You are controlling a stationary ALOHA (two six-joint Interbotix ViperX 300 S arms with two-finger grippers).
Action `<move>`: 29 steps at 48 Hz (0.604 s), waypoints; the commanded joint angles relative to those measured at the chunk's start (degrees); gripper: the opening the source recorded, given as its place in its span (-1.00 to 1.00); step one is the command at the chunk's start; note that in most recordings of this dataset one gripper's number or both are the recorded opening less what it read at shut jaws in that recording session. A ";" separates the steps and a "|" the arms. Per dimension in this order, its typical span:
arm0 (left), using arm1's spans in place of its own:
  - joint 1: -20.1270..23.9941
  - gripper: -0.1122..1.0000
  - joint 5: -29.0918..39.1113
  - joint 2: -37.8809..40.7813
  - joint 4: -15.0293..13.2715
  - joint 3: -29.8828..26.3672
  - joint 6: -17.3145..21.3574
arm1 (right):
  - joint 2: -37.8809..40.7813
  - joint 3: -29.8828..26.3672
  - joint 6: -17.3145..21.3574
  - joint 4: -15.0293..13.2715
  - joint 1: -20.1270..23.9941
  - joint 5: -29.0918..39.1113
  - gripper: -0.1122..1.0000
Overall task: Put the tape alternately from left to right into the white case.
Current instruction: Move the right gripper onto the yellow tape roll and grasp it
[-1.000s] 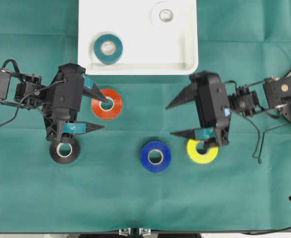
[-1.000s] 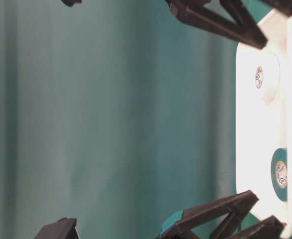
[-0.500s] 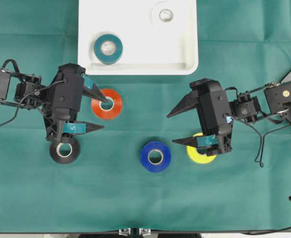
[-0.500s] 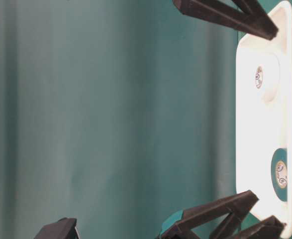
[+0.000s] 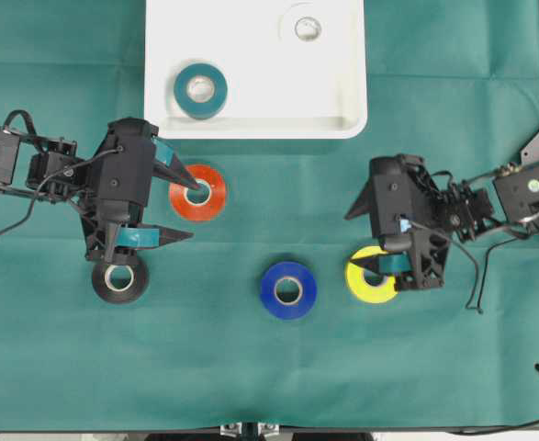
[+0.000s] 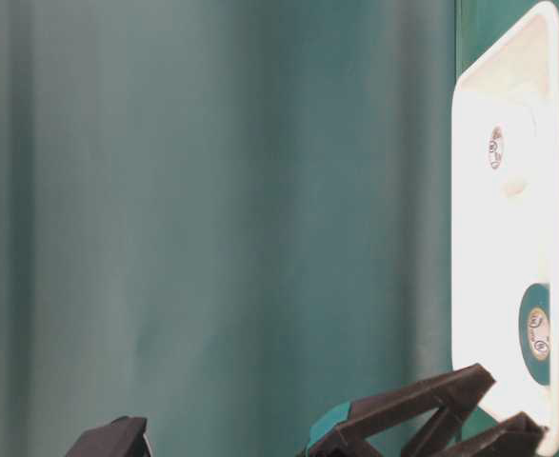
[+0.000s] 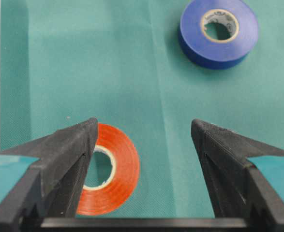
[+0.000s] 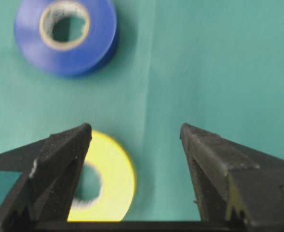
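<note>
Right gripper (image 8: 134, 133) spread wide, holding nothing, one finger over the yellow roll (image 8: 105, 181) flat on the cloth. Light, stiff ring, probably slick-sided; pinch core to outer rim. White case (image 5: 342, 83) well beyond; contact with the roll hard to judge.

Both arms are matte black with boxy, angular housings. The left claw (image 5: 185, 207) has two long tapering wedge fingers (image 7: 67, 159), each wrapped in a band of teal tape near its root. The right claw (image 5: 372, 241) is built alike, with teal tape on one finger (image 8: 207, 159) and a small blue spot on its housing. Thin black cables loop loosely beside each wrist. A pale grey bracket with a round screw sits at the right arm's rear.
</note>
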 commanded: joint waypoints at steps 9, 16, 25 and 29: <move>-0.09 0.87 -0.44 -0.79 -0.18 -0.97 0.00 | -0.35 -0.53 6.59 0.18 4.22 5.89 0.61; -0.09 0.87 -0.53 -0.70 -0.18 -1.05 0.00 | -0.35 -0.35 8.53 0.18 4.57 7.03 0.61; -0.09 0.87 -0.53 -0.79 -0.18 -1.14 0.00 | -0.35 -0.26 8.61 0.00 4.57 6.86 0.61; -0.09 0.87 -0.44 -0.70 -0.18 -1.14 0.00 | -0.35 -0.18 8.70 0.00 4.57 6.77 0.61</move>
